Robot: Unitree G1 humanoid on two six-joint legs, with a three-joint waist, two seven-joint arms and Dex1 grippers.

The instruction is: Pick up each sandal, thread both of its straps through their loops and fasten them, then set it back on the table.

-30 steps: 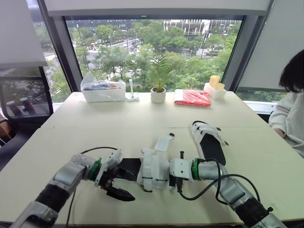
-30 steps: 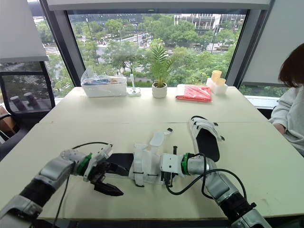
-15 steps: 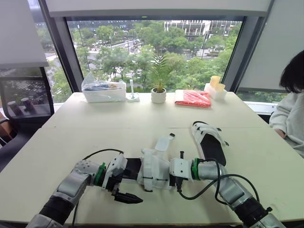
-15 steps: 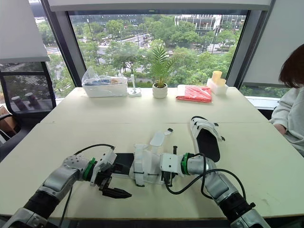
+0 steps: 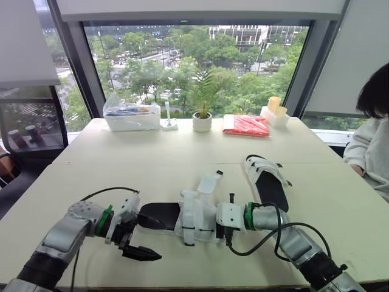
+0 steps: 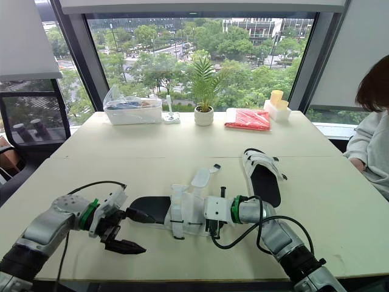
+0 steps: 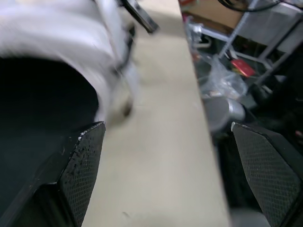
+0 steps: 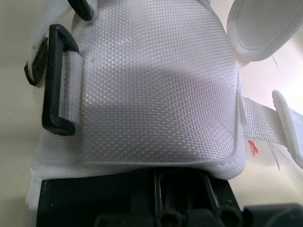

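Note:
A white-strapped sandal (image 5: 196, 218) with a black sole lies across the near table, its straps loose and one flap (image 5: 208, 182) standing up. My right gripper (image 5: 220, 222) is shut on its toe end; the right wrist view shows the white webbing strap (image 8: 156, 94) and a black loop (image 8: 57, 80) close up. My left gripper (image 5: 144, 237) is open just off the heel, touching nothing. In the left wrist view its fingers (image 7: 78, 165) stand wide apart beside the black sole (image 7: 38, 104). A second sandal (image 5: 267, 182) lies flat further back on the right.
At the window end of the table (image 5: 91, 182) stand a clear plastic box (image 5: 130, 115), a potted plant (image 5: 202, 118), a red packet (image 5: 246, 125) and a small white tray (image 5: 275, 112). A person (image 5: 372, 140) sits at the right edge.
My left gripper, which was at the sandal's heel half a second ago, has drawn back to the left, still open. The sandal and right gripper have not moved.

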